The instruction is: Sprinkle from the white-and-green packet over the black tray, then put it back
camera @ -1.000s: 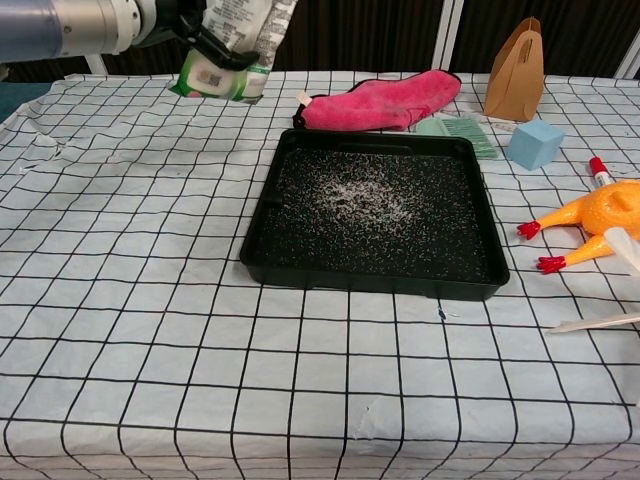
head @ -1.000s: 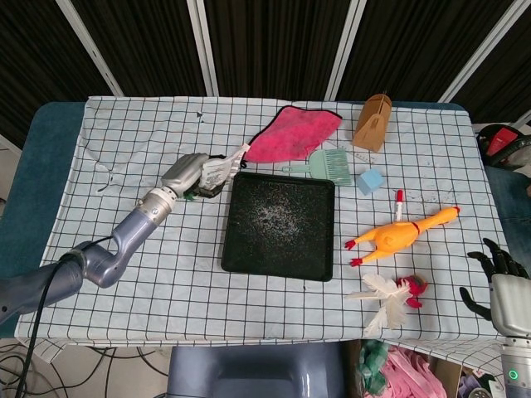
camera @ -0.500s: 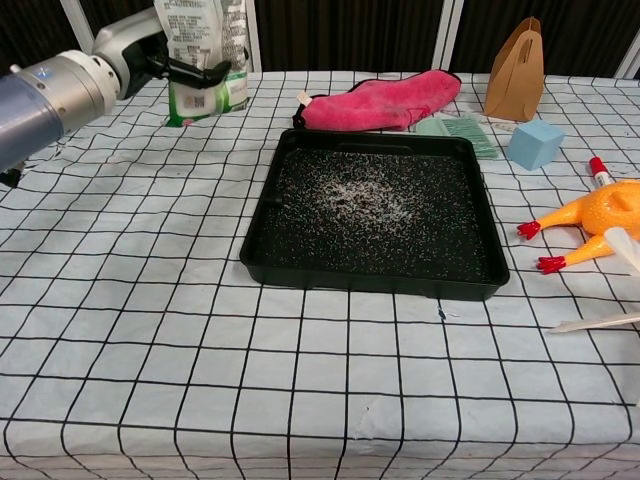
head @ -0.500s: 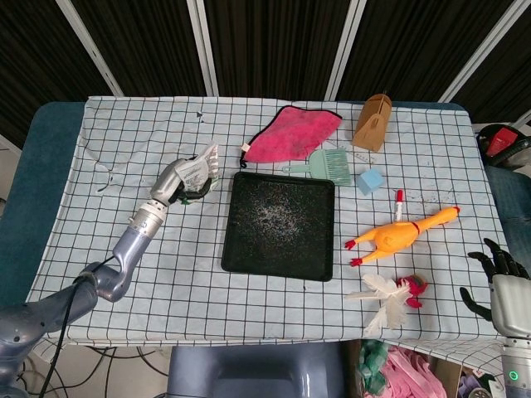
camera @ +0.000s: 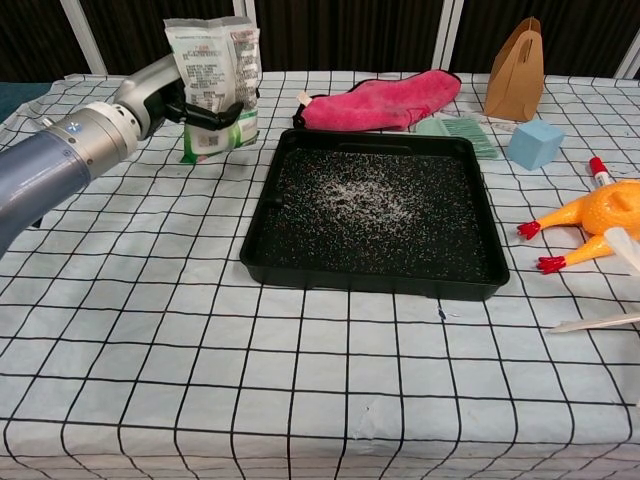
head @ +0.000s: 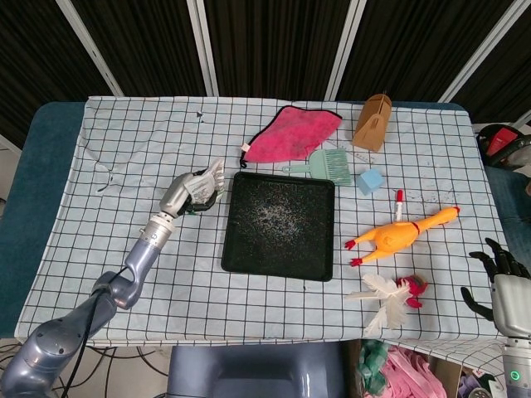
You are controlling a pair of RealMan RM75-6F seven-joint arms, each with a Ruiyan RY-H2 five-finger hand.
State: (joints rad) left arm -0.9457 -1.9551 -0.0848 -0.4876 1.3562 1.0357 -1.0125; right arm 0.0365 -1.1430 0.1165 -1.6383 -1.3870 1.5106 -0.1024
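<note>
My left hand (head: pixel 184 192) (camera: pixel 172 96) grips the white-and-green packet (camera: pixel 214 82) (head: pixel 207 184), which stands upright with its bottom on or just over the tablecloth, left of the black tray (head: pixel 282 225) (camera: pixel 300 255). White grains lie scattered over the tray's floor. My right hand (head: pixel 498 274) hangs off the table's right front corner, fingers spread, holding nothing.
Behind the tray lie a pink cloth (head: pixel 290 135), a green brush (head: pixel 330 164) and a brown paper bag (head: pixel 372 121). To its right are a blue cube (head: pixel 371 180), a red-capped tube (head: pixel 398 202), a rubber chicken (head: pixel 402 234) and a feather toy (head: pixel 388 297).
My left hand has turned the packet upright and lowered it toward the cloth, a little nearer the front and close beside the tray's left edge. The right hand has not moved.
</note>
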